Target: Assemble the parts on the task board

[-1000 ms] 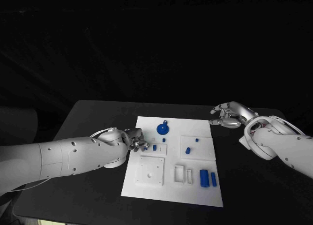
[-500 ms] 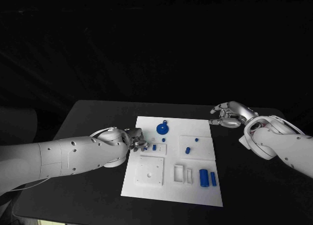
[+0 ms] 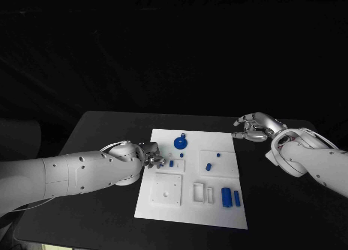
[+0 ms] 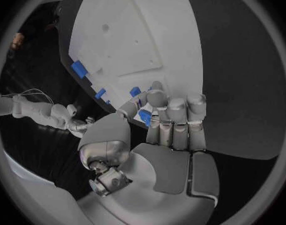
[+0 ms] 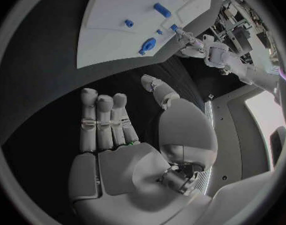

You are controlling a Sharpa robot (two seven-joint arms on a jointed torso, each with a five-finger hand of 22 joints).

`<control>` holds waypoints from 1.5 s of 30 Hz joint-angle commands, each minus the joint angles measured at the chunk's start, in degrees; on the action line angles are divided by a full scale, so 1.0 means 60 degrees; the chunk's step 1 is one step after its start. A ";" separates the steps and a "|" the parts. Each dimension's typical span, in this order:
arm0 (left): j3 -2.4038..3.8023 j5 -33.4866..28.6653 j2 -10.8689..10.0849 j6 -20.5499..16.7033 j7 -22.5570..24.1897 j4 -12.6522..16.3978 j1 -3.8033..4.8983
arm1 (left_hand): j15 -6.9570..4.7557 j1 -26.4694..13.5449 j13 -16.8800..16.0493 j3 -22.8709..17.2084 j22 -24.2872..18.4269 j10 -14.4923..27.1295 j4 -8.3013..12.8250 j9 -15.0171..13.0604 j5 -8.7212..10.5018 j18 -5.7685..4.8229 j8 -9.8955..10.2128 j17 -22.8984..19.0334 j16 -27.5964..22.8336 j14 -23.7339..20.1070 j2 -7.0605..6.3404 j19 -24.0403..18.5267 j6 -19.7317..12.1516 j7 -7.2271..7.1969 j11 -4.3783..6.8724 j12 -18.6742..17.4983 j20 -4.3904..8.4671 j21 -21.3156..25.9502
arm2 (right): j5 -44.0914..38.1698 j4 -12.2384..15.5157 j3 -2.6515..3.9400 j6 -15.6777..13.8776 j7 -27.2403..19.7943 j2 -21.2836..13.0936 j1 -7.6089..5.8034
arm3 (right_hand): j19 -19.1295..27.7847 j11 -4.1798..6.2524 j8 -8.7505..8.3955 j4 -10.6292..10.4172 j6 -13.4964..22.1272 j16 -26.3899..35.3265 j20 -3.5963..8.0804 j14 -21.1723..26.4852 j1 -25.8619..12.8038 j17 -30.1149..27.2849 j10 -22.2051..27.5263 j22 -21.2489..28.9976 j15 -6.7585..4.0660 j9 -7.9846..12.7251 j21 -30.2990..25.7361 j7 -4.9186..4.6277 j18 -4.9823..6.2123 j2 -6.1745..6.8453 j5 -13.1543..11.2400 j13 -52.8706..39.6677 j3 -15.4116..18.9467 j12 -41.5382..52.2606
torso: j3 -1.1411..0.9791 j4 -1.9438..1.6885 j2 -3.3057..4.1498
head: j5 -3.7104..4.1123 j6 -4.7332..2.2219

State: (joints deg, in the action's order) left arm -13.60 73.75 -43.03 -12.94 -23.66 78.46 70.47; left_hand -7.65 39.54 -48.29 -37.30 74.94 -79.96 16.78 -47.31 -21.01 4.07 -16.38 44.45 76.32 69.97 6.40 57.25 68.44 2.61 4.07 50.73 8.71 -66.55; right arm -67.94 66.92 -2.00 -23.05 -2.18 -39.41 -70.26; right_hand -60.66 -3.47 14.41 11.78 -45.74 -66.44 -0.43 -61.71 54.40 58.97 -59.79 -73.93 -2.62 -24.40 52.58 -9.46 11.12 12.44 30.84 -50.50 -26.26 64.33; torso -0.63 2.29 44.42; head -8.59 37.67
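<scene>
The left robot hand (image 3: pixel 148 154) sits at the task board's (image 3: pixel 219 208) left edge, pinching a small blue part (image 4: pixel 145 116) between its fingertips. Blue parts lie across the board mid-table. The right robot hand (image 3: pixel 254 128), fingers loosely curled and holding nothing, hovers off the board's far right corner.

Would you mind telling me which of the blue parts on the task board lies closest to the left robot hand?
The small blue part on the raised square near the task board's left edge, beside the left robot hand's fingertips. The round blue part and the two cylinders lie farther off.
</scene>
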 commanded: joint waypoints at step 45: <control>-0.0030 -0.0305 0.0185 0.0820 0.0021 -0.0125 -0.0052 | -0.0732 0.0020 0.0120 -0.0066 0.0051 -0.0225 -0.0200 0.0487 0.1613 0.0308 -0.0339 -0.0154 0.0301 0.0430 -0.0124 0.0056 0.0602 -0.0525 0.0441 0.0360 0.1129 -0.0044 | -0.0022 0.0000 0.0000 0.0111 -0.0055 0.0021 0.0004 | 0.0009 0.0006 0.0054 -0.0017 0.0016 -0.0065 -0.0020 0.0078 -0.0028 -0.0025 0.0078 -0.0019 -0.0006 0.0018 -0.0068 -0.0084 0.0647 -0.0076 0.0055 0.0015 -0.0040 0.0055 | -0.0001 0.0001 0.0001 | 0.0023 -0.0023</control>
State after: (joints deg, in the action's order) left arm -13.59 73.38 -42.24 -11.07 -24.05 77.60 70.45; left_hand -9.94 38.89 -47.59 -37.51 74.91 -81.75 15.62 -44.42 -11.43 6.21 -18.26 43.58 77.88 70.95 5.19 57.46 72.49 -0.59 6.60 52.76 8.90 -66.77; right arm -67.91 66.86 -2.00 -23.03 -2.18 -39.32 -70.26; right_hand -60.66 -3.47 14.41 11.78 -45.60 -66.44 -0.43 -61.61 54.40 58.88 -59.79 -73.97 -2.71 -24.35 52.35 -9.51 11.12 12.44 30.84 -50.47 -26.26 64.33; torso -0.59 2.29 44.44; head -8.44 37.47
